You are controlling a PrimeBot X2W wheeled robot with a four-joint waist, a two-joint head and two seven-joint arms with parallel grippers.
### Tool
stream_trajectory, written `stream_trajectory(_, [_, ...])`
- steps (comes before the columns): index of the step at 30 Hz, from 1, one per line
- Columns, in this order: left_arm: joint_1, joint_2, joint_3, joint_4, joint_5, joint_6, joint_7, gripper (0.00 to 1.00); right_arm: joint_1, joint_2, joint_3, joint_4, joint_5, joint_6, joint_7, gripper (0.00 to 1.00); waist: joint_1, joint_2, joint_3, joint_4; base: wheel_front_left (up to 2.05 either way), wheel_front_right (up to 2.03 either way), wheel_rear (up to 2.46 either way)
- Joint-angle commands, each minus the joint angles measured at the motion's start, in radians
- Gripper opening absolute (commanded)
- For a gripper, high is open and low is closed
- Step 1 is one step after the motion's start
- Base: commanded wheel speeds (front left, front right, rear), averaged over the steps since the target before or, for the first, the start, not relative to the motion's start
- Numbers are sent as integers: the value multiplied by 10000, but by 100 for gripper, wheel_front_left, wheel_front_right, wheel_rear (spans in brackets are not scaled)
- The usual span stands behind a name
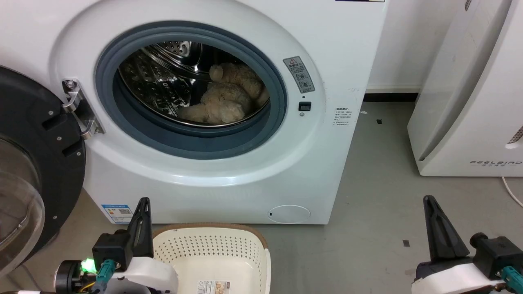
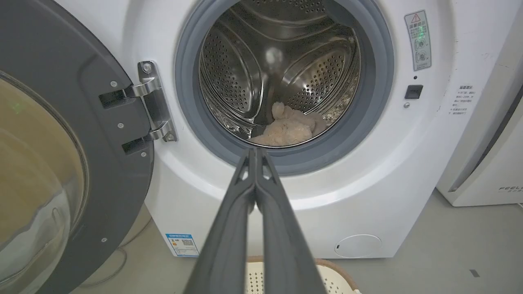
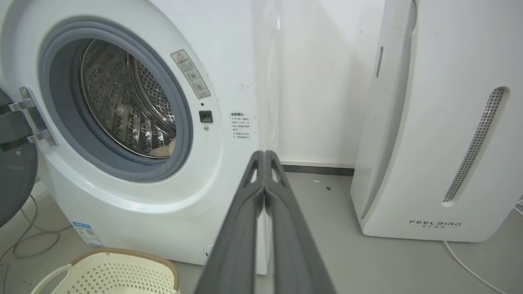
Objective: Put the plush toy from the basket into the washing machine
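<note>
The fluffy cream-beige plush toy (image 1: 226,98) lies in the shiny steel drum of the large white front-loading washing machine (image 1: 245,175) (black-framed glass door (image 1: 49,134) swung open). The cream-white perforated plastic basket (image 1: 204,247) sits on the floor before it. The left gripper (image 1: 143,201) and right gripper (image 1: 428,199) each have their fingers pressed together on nothing.

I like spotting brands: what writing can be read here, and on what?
"FEELBIRD": on the white appliance.
Warning sticker on the washer: triangle sign, text too small.
Small print lower right of it: too small.
Blue label, washer's lower left: too small.
Sticker in the basket: blurred.
</note>
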Motion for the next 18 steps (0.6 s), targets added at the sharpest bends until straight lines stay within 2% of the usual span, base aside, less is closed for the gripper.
stream_trajectory(1, [94,-23,-18,-81,61,-19,53,0,-117,-2,31,20,-62,-3,54,0,0,0,-2,-2,0,0,0])
stream_trajectory(18, [130,-45,-77,-289,90,-46,400,0,-173,-2,109,40,-253,-4,403,0,0,0,-21,-29,0,0,0])
